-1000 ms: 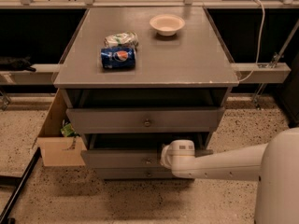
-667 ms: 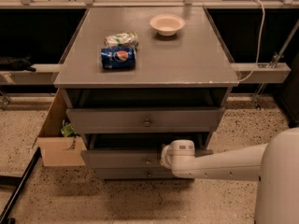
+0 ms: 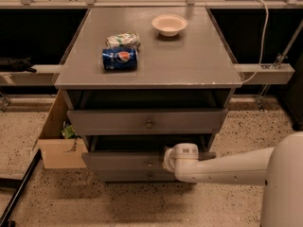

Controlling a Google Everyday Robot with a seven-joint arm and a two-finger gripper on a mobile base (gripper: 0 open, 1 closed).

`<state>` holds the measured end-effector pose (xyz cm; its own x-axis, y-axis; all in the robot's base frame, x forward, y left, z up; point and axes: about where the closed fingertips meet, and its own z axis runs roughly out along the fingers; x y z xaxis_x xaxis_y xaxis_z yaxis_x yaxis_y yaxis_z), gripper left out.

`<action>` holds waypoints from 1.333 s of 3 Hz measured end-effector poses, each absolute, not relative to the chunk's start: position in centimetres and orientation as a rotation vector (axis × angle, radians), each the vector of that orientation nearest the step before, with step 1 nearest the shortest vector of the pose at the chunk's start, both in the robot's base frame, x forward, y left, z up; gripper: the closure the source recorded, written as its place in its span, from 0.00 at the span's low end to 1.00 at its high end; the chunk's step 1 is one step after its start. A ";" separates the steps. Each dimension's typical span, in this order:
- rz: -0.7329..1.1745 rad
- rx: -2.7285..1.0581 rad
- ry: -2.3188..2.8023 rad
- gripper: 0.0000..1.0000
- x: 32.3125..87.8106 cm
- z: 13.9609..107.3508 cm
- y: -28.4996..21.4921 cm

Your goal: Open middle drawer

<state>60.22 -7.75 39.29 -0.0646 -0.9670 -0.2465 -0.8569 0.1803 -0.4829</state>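
Observation:
The middle drawer [image 3: 118, 161] is the grey mid-sized front with a small round knob [image 3: 150, 164], below the widest drawer front [image 3: 109, 121] and above the narrowest one [image 3: 128, 176]. It stands pulled out a little, with a dark gap above its front. My gripper [image 3: 165, 162] is at the end of the white arm [image 3: 227, 169] that reaches in from the right. It sits against the middle drawer's front, just right of the knob. The white wrist housing [image 3: 183, 156] hides how it meets the drawer.
On the cabinet top [image 3: 189, 65] lie a blue Pepsi can [image 3: 119, 58], a crumpled can [image 3: 123, 39] and a white bowl [image 3: 169, 24]. An open cardboard box [image 3: 57, 145] stands on the floor at the cabinet's left. A black bar [image 3: 19, 188] crosses the lower left floor.

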 end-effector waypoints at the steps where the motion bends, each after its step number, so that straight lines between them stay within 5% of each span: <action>1: -0.271 -1.710 1.956 1.00 60.0 39.0 -7.8; 4: -0.244 -1.705 1.976 1.00 58.9 38.5 -7.4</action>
<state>58.91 -7.36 38.50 -0.0775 -0.9621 -0.2616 -0.8698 0.1935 -0.4539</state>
